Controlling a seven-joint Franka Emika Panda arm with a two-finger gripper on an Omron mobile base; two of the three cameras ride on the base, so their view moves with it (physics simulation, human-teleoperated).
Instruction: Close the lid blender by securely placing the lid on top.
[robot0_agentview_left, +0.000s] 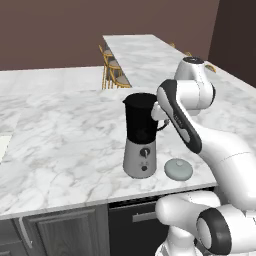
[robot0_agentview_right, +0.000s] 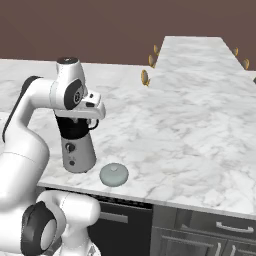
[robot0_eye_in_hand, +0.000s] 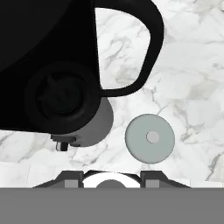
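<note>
While the hand (robot0_agentview_right: 95, 119) is held up high beside the jar's rim, its fingers are spread open with nothing at all between them, so no lid is carried. Below it, the blender (robot0_agentview_left: 140, 136) is seen standing near the front edge of the marble surface (robot0_agentview_left: 60, 145) with its black jar wide open. The lid (robot0_agentview_left: 178, 169) is left lying flat just beside the blender's base, knob up. Basically nothing's been done: it's yet to be grabbed, lifted and seated.
</note>
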